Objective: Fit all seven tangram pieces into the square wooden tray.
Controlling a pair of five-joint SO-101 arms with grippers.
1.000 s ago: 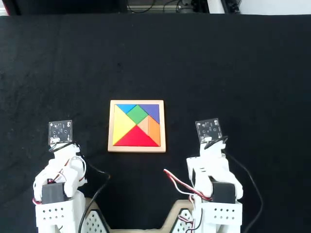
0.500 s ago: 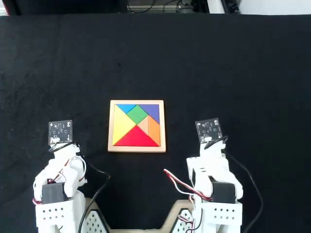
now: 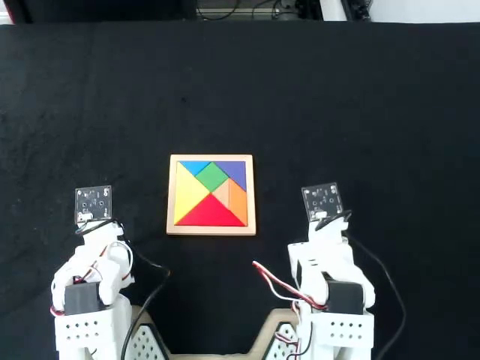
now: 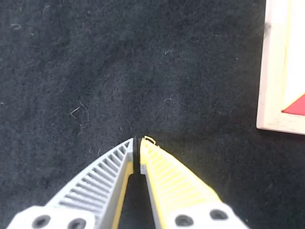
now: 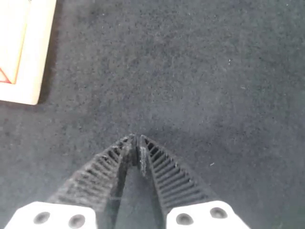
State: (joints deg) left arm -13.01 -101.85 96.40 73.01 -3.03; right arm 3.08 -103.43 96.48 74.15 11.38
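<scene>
**Tray Filled, Grippers Parked**

Square wooden tray (image 3: pixel 172 196) flat on the black cloth (image 3: pixel 337 97), between the two arms and just ahead of them. Sides squared to the table edge; no long axis to speak of. Tangram pieces (image 3: pixel 210 214) apparently all seated. Left gripper (image 4: pixel 138 143) and right gripper (image 5: pixel 136 140) pinched closed, empty. Likely risk: clipping the rim on any further reach, popping a piece loose.

A black felt-covered table (image 3: pixel 337 97) carries the square wooden tray (image 3: pixel 172 196) lying flat near its middle. At the near edge stand the left arm's base (image 3: pixel 84 330) and the right arm's base (image 3: pixel 343 330).
</scene>
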